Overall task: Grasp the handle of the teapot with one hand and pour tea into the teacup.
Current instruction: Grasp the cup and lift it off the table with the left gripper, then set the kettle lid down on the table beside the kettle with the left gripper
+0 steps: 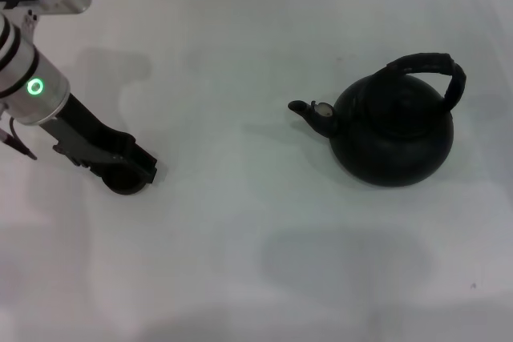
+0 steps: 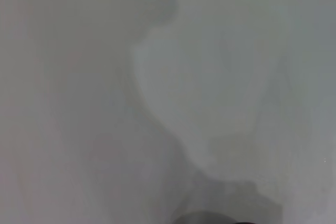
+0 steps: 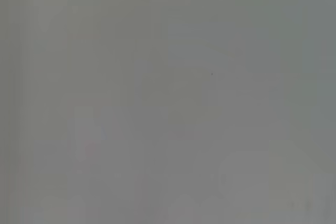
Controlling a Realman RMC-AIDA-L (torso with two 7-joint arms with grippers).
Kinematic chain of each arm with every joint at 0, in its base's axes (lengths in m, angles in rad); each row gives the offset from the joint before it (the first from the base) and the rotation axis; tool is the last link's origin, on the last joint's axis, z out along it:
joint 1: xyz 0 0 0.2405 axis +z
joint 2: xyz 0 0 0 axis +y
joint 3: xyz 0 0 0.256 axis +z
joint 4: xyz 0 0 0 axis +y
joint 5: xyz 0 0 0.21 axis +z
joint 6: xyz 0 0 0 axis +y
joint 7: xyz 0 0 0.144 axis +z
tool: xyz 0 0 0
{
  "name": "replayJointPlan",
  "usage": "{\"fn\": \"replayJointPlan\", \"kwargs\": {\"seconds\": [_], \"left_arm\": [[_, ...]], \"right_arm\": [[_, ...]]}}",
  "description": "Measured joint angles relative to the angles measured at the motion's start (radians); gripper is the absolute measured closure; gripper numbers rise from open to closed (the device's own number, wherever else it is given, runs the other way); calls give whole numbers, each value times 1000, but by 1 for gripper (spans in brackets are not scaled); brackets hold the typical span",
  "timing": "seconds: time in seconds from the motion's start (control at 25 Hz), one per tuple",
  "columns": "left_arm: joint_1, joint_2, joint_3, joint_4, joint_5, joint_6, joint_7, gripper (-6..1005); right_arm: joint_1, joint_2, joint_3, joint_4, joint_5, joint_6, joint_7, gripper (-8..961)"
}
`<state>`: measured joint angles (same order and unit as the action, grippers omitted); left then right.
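A large round matte black teapot [image 1: 393, 138] sits on a white table [image 1: 240, 246], thick arched handle [image 1: 433, 70] upright, spout pointing left. Well apart, the left gripper [image 1: 132, 174] grasps a tiny dark round teacup [image 1: 124, 184], set low at the table.

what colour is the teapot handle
Black, like the teapot itself; the handle shows best in the head view.

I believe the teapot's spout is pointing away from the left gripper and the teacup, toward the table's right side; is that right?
Not quite. In the head view the teapot stands on the right with its spout pointing left, toward the left gripper and the teacup beneath it, not away from them.
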<state>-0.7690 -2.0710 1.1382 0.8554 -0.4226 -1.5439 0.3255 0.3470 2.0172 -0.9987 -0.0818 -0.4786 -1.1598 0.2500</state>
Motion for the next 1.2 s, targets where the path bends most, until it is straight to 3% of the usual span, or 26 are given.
{"fn": "replayJointPlan", "kwargs": {"seconds": [0.08, 0.32, 0.6, 0.88, 1.2], "left_arm": [[-4, 0, 0, -5, 3, 0, -1, 111], [-14, -1, 0, -6, 2, -7, -2, 257], [-31, 4, -2, 22, 15, -8, 1, 291], [-146, 18, -1, 1, 37, 73, 19, 290], [-361, -7, 0, -254, 26, 216, 105, 290]], "right_arm": [[0, 0, 0, -1, 0, 0, 0, 97], [0, 0, 0, -4, 0, 6, -6, 97], [0, 0, -4, -7, 0, 7, -7, 97], [4, 0, -9, -10, -6, -18, -6, 97], [4, 1, -12, -5, -10, -72, -1, 97]]}}
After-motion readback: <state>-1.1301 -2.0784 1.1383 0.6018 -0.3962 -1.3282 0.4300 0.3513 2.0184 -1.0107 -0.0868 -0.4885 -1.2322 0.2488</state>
